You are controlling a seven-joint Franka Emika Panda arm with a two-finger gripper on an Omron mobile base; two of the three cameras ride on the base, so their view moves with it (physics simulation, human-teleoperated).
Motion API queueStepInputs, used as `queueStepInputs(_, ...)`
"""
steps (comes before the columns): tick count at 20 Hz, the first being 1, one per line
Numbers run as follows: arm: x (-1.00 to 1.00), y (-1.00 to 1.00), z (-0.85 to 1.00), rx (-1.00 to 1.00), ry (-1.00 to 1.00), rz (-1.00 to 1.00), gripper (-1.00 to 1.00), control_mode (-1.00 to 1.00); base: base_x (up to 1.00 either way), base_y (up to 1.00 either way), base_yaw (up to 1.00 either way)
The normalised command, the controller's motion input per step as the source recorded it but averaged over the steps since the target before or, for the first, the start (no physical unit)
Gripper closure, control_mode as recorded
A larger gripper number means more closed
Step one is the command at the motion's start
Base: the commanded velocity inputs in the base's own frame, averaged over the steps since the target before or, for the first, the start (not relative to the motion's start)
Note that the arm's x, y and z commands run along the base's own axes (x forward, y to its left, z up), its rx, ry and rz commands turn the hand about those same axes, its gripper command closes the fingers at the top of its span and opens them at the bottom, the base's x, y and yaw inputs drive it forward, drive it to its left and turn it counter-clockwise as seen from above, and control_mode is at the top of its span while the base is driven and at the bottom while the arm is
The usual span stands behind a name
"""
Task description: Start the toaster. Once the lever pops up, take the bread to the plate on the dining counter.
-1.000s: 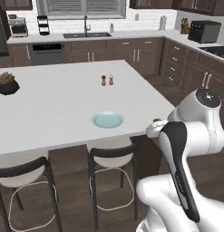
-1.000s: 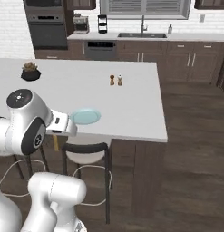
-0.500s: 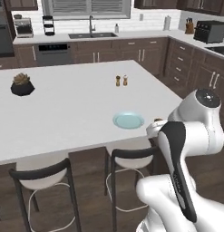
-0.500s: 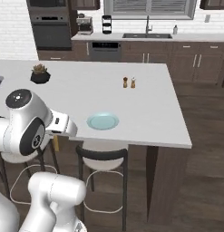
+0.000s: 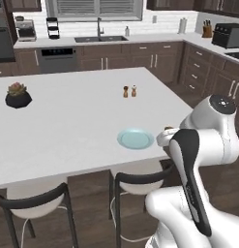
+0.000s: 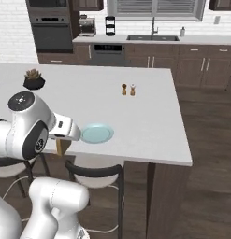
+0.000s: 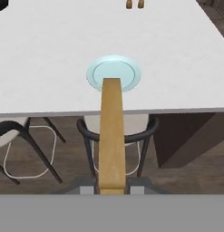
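Bread, a golden-brown slice of toast with a darker crust edge, is sitting edge-on between the two dark fingertips of the robot's claw, which is pinching narrowly on the slice's lower end. In the hand view the slice is reaching up from the claw toward the round, flat, pale blue plate, its far tip overlapping the plate's near rim. The plate is lying ahead of the claw on the large white smooth dining counter, near the counter's closest edge, and the claw is hanging short of that edge, out over a black-framed stool with a white seat. In the right base view the toast is showing below the white wrist, just beside the plate and the counter edge. In the left base view the plate is lying just beside the arm's wrist. Farther beyond the plate, two small brown shakers are standing side by side, and a small plant in a dark pot is sitting well off to the claw's left.
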Motion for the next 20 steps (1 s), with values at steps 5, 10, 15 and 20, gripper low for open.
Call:
queueStepInputs(5,0.0,0.0,0.0,0.0,0.0,0.0,1.0,1.0,0.39,-0.07,0.01)
queueStepInputs(10,0.0,0.0,0.0,0.0,0.0,0.0,1.0,1.0,0.47,0.0,0.0)
queueStepInputs(15,0.0,0.0,0.0,0.0,0.0,0.0,1.0,1.0,0.52,0.0,0.0)
queueStepInputs(20,0.42,-0.12,0.0,0.0,0.0,0.02,1.0,-1.0,0.25,-0.03,0.0)
